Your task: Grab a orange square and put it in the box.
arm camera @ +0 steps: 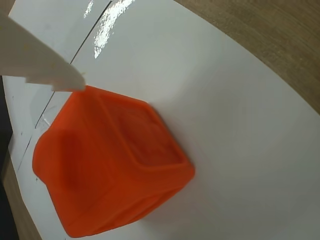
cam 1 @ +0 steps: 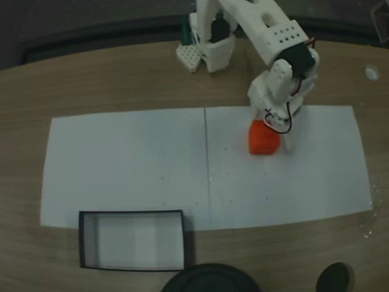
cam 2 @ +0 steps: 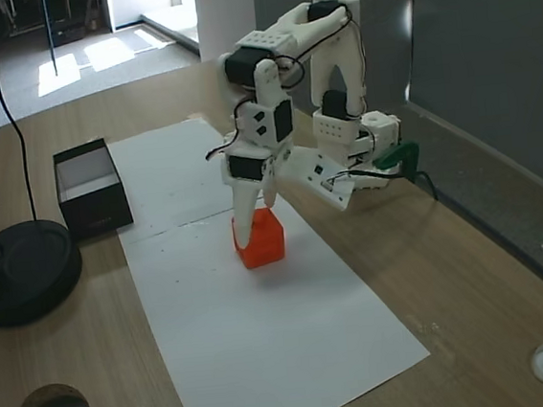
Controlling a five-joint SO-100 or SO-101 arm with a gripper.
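Observation:
The orange square (cam 1: 263, 140) rests on white paper, right of the middle in a fixed view. My gripper (cam 1: 275, 129) comes down on it from above, and the jaws stand open. In another fixed view one long white finger (cam 2: 244, 218) reaches down along the left side of the orange square (cam 2: 263, 241), and the second finger is behind it. The wrist view has the orange square (arm camera: 110, 165) close up, with one fingertip (arm camera: 60, 76) at its upper left edge. The box (cam 1: 132, 239), black-walled with a pale bottom, sits at the paper's near left edge, far from the gripper; it is also the box (cam 2: 92, 187).
Two white paper sheets (cam 1: 134, 164) cover the wooden table. A round black base (cam 1: 209, 281) lies just right of the box, with a round hole (cam 1: 334, 280) in the table further right. The arm's base (cam 1: 209, 45) stands at the back. A small white cap (cam 1: 371, 73) lies far right.

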